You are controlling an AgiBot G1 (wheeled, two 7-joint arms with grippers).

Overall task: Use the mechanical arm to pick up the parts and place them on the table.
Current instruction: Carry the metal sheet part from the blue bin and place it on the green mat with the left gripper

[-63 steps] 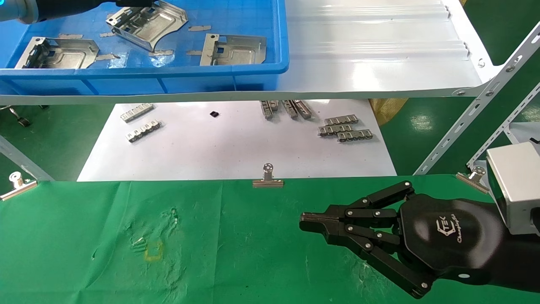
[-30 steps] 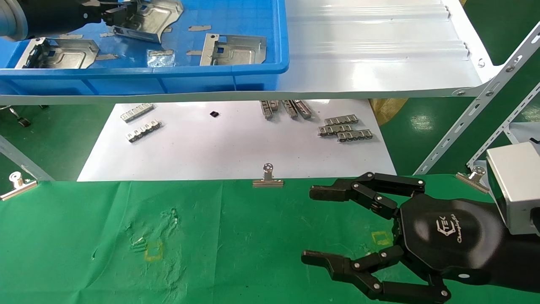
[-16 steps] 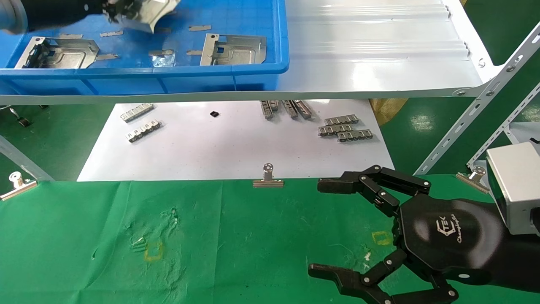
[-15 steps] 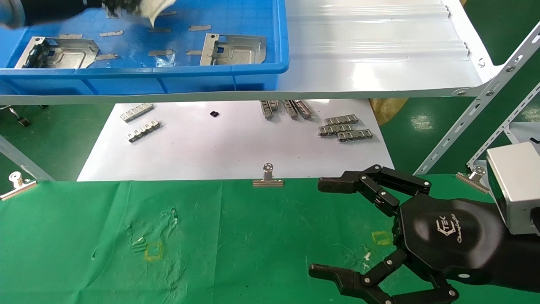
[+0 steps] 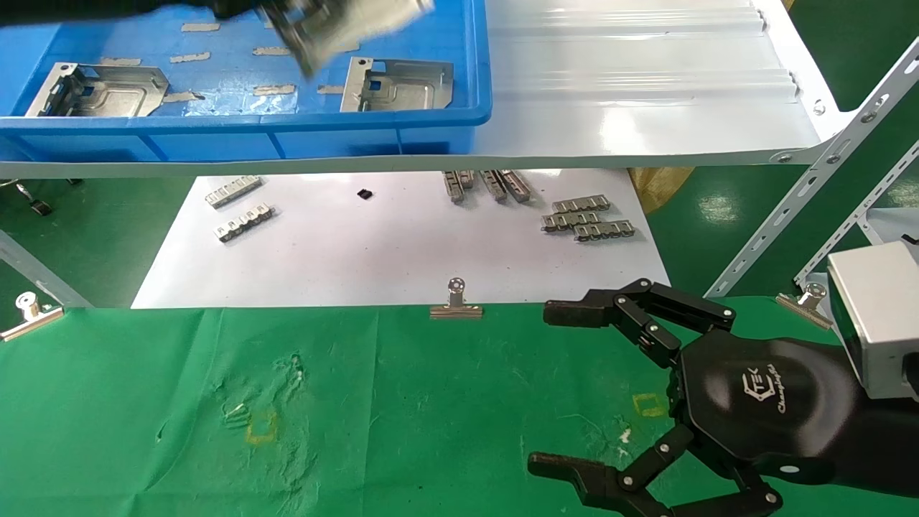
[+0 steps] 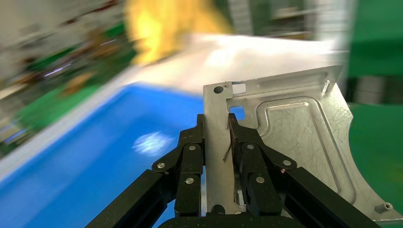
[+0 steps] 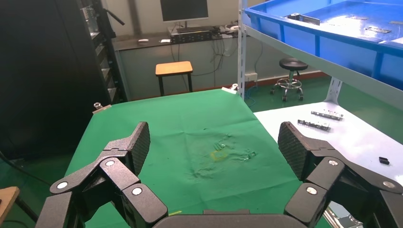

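One plate is in my grip. Nearest me, my right gripper (image 5: 549, 391) hangs spread wide and holding nothing over the green table (image 5: 402, 402), beside a yellow square (image 5: 650, 404). Farther back, above the blue bin (image 5: 237, 129), my left gripper (image 6: 216, 127) pinches a metal plate (image 6: 290, 137) by its edge, lifted clear; two more plates (image 5: 97, 90) lie in the bin. I judge the carry is under way; next I must bring it down flat onto the cloth.
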